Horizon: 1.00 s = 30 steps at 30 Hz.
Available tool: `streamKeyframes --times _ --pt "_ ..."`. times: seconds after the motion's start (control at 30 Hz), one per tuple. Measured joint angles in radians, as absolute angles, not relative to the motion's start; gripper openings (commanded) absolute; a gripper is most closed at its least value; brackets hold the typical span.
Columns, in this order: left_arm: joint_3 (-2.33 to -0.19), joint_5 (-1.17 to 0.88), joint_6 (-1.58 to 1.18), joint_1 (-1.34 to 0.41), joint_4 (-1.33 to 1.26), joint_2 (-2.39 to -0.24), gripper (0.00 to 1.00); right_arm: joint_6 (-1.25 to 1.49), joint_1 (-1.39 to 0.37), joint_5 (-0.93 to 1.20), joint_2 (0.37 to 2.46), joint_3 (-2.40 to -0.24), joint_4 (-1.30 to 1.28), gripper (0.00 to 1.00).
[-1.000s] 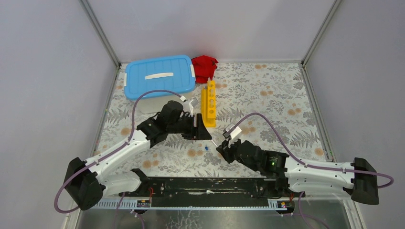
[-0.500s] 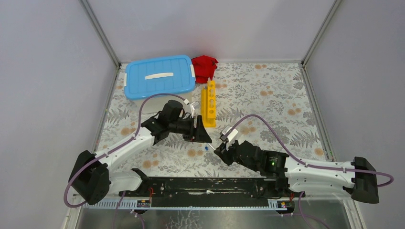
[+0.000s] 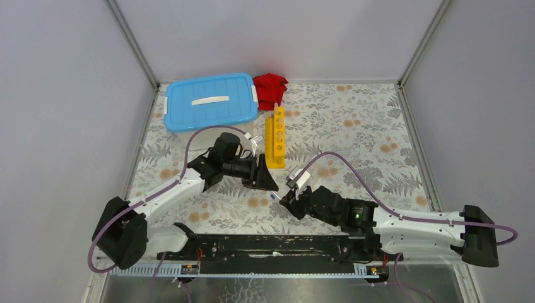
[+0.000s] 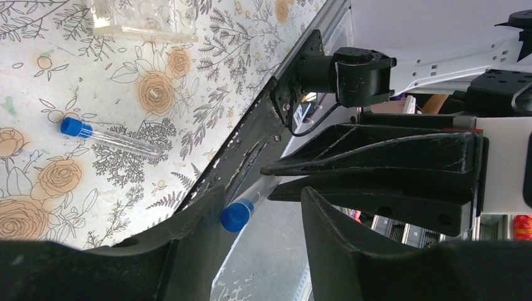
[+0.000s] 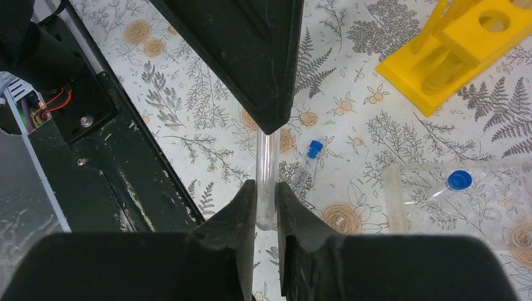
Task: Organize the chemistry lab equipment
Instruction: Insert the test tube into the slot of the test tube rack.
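My right gripper is shut on the round bottom end of a small clear tube. The tube's blue cap reaches between the fingers of my left gripper. Those jaws stand apart, with the cap against one finger and a gap to the other. In the top view the two grippers meet tip to tip, left and right. A second blue-capped tube lies flat on the floral table. The clear tube holder carries one capped tube.
The long yellow holed rack lies just beyond the grippers. The white tub with its blue lid stands at the back left, a red cloth beside it. A black rail runs along the near edge.
My right gripper has carried the tube leftward to the left gripper. The left jaws have narrowed around the tube's cap end.
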<state>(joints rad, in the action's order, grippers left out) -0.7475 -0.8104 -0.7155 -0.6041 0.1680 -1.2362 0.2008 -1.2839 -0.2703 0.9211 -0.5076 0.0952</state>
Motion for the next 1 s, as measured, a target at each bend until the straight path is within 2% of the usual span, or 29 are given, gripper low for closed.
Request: streamKeyframes --times 0.33,1.0 --pt "-0.734 -0.852 -0.714 -0.599 0.158 -1.242 0.40 0.194 -1.285 -0.268 0.921 -0.508 0.111 0.01" --pt "-0.721 -0.883 -0.706 -0.593 0.143 -1.242 0.22 0.194 -1.285 -0.263 0.913 -0.508 0.115 0.00"
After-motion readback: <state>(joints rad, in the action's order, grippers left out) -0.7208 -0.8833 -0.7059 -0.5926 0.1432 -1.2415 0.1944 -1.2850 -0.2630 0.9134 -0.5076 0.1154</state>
